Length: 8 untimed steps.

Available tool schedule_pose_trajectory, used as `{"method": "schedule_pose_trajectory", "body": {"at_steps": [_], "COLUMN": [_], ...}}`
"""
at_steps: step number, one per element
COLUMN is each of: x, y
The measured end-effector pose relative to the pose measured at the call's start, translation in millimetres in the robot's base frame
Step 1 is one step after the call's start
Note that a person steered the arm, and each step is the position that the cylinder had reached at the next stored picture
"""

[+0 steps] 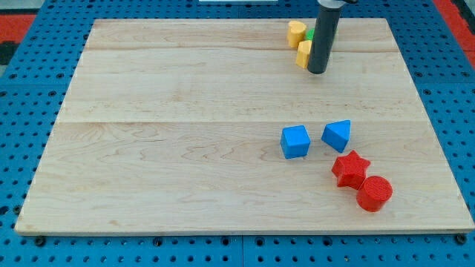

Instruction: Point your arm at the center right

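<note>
I am watching my tip (317, 71) sitting near the tabletop (171, 148) top edge, touching the yellow blocks (300, 43) with a green block (312, 35) peeking out behind the rod. There is no pincer on this rod, so nothing is opening or holding. The center right, above the blue cube (295, 142) and blue wedge (338, 135), is lying well below; I judge the travel downward and rightward is remaining.

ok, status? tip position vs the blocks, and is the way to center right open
My tip at the view's top, touching the yellow blocks, green block behind the rod. Center right edge not reached. Blue cube, blue wedge sit lower, off a direct line.
</note>
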<state>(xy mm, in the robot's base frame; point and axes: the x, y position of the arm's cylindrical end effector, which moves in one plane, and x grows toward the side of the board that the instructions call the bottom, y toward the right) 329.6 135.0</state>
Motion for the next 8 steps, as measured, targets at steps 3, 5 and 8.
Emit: {"method": "schedule_pose_trajectory", "body": {"at_steps": [3,5,8], "x": [0,3,47], "y": [33,66,105]}}
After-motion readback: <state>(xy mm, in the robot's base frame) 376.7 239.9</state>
